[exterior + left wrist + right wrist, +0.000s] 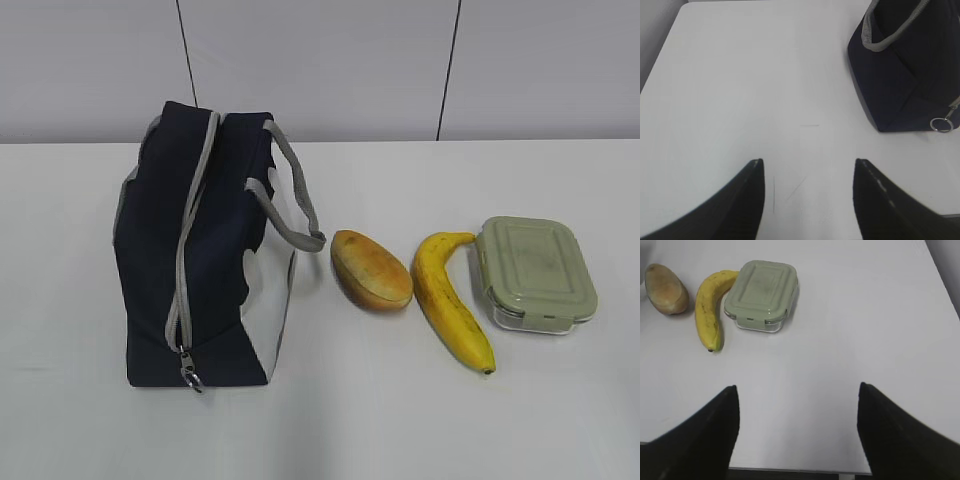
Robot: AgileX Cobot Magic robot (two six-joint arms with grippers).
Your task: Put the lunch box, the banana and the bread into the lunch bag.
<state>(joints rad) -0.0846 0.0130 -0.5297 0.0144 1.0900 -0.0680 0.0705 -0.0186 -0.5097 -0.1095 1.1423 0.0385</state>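
Note:
The navy lunch bag (pixel 200 270) stands at the left of the white table with its grey zipper shut; its end and ring pull show in the left wrist view (pixel 905 75). To its right lie the orange-brown bread (pixel 371 270), the yellow banana (pixel 450 300) and the green-lidded lunch box (pixel 535 272). The right wrist view shows the bread (pixel 665 289), the banana (pixel 707 307) and the lunch box (pixel 762 294) too. My left gripper (pixel 809 162) is open and empty over bare table, left of the bag. My right gripper (pixel 797 387) is open and empty near the table's front edge. Neither gripper shows in the exterior view.
The bag's grey strap handle (pixel 296 190) hangs over its right side, toward the bread. The zipper's metal ring pull (pixel 191 378) hangs at the bag's near end. The table's front edge (pixel 795 471) lies just below my right gripper.

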